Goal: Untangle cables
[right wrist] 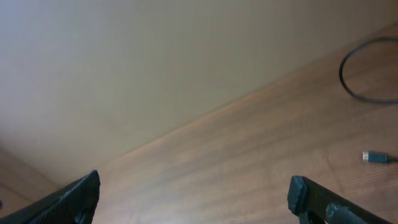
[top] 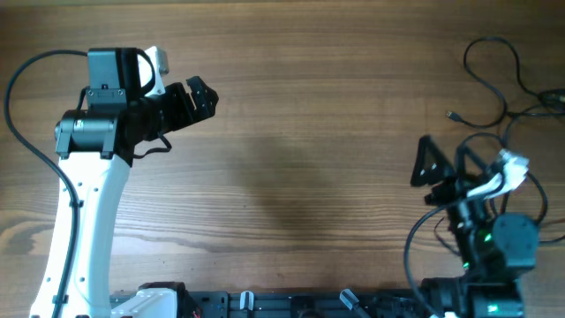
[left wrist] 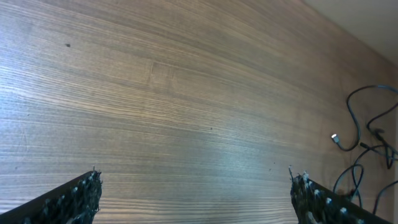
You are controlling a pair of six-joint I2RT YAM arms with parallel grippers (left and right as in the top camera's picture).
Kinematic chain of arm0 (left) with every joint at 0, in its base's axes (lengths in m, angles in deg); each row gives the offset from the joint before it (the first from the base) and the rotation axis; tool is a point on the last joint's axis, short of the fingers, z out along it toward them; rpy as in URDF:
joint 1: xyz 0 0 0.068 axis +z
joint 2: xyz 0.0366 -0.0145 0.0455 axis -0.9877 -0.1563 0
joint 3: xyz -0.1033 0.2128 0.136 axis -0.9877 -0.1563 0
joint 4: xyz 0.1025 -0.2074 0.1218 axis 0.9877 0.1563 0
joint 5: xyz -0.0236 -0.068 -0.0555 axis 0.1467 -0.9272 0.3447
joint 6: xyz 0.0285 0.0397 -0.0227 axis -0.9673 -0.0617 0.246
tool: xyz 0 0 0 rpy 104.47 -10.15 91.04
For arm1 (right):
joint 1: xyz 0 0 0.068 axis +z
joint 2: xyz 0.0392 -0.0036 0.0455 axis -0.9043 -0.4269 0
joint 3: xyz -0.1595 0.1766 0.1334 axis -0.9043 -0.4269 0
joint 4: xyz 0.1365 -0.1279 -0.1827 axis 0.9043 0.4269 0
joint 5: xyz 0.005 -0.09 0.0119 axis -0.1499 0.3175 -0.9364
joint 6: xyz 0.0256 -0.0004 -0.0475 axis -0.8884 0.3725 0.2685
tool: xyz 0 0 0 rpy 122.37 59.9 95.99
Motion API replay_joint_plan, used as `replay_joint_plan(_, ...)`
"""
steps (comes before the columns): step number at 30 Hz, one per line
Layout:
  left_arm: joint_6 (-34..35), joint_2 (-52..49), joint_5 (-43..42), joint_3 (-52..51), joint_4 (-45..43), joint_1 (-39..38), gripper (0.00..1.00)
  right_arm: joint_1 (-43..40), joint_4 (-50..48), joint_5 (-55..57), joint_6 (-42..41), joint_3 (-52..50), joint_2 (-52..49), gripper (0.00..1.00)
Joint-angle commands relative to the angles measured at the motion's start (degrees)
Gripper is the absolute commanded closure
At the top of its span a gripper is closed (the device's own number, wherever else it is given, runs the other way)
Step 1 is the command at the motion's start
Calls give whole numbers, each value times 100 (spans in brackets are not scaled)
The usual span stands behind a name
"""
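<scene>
Approach step: thin black plug-ended cables (top: 505, 106), upper right, lie untouched. Our left end effector (top: 201, 95) & right end effector (top: 422, 163) both gape apart, empty. Next we need the right one on a strand.

- Wood-grain table (top: 309, 132), brown, matt with a faint sheen.
- Thin black cables (top: 490, 40), smooth sheath, slightly glossy; silvery metal plug tip (left wrist: 334, 138).
- Black pads (left wrist: 74, 199) of left gripper (left wrist: 194, 179), rough and studded.
- White left arm shell (top: 88, 203), smooth plastic.
</scene>
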Motion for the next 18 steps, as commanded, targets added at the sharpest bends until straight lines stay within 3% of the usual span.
replay_joint_plan(1, -111, -26, 13, 4, -17, 26, 0, 269, -334, 352, -4, -859, 905, 0)
replay_joint_plan(8, -111, -26, 13, 4, -17, 26, 0, 621, -592, 1394, -11, -1628, 1534, 0)
replay_joint_plan(18, -111, -26, 13, 4, -17, 26, 0, 619, -802, 1434, -337, -2118, 1777, 0)
